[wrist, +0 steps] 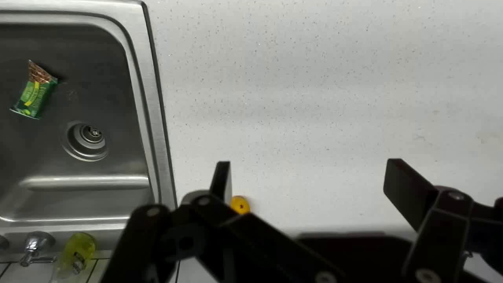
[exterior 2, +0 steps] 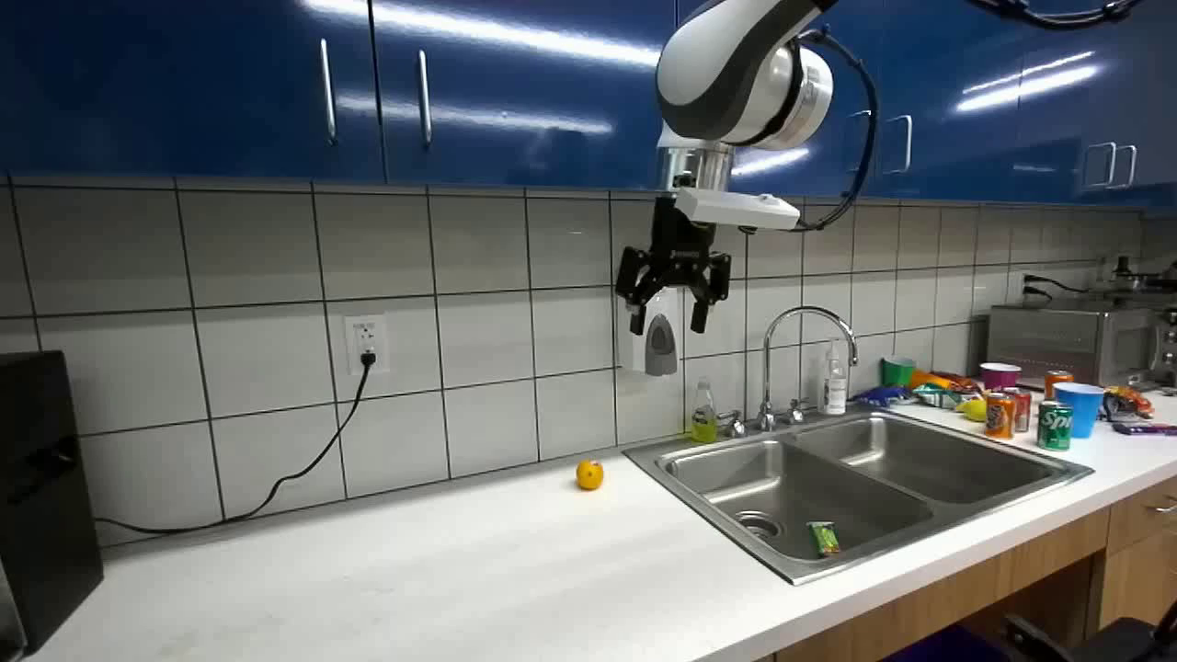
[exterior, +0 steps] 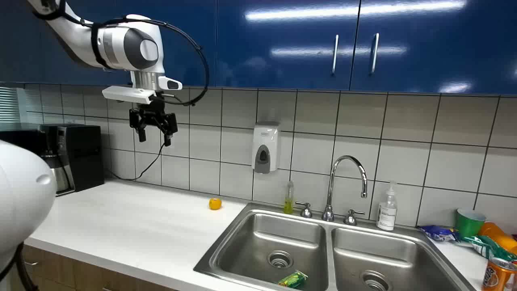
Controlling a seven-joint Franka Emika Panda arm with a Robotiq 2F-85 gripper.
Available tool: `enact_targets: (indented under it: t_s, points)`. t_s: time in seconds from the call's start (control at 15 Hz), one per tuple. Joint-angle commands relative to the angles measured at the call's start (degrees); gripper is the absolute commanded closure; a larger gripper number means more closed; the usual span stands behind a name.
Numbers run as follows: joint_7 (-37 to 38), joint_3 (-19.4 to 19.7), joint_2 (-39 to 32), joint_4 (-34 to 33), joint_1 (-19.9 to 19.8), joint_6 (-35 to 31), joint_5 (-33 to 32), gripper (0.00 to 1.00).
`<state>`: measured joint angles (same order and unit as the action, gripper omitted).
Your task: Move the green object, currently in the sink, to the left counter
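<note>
- Gripper (exterior 2: 668, 321), one: mine, pointing down, fingers (wrist: 408, 192) spread well apart, nothing held; hung high above the tabletop (wrist: 314, 98).
- Orange fruit (exterior: 215, 203), one: on the tabletop, near the sink (exterior: 227, 238) and the tiled wall (exterior: 202, 169); partly hidden by a finger in my wrist view. Not part of the job.
- Green packet (wrist: 33, 94), one: lying in the sink, in the compartment adjoining this stretch of tabletop; near the drain (wrist: 85, 143), not on it.
- Handling, by my estimate: light; slick film over something firm, perhaps crumbly. Best held across its narrow width at mid-length, squeezed modestly; the flat ends would likely fold or slip.
- Position from my gripper: well below, off to the sink side and toward the front edge; upper left in my wrist view, outside the fingers' span. Reaching it should call for travel across the rim, then descent.
- Destination, as I read it: this tabletop, left of the sink; delivery outstanding.
</note>
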<state>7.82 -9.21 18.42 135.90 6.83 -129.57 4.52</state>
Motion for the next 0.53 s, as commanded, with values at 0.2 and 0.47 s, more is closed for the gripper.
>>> enact_targets:
  t_s: [0.2,0.47]
  points:
    - [1.52,1.08,-1.18,1.10,-1.57,-4.28,-1.52,0.00]
    - [3.58,3.67,-0.79,4.46,-5.00,-9.30,-2.99,0.00]
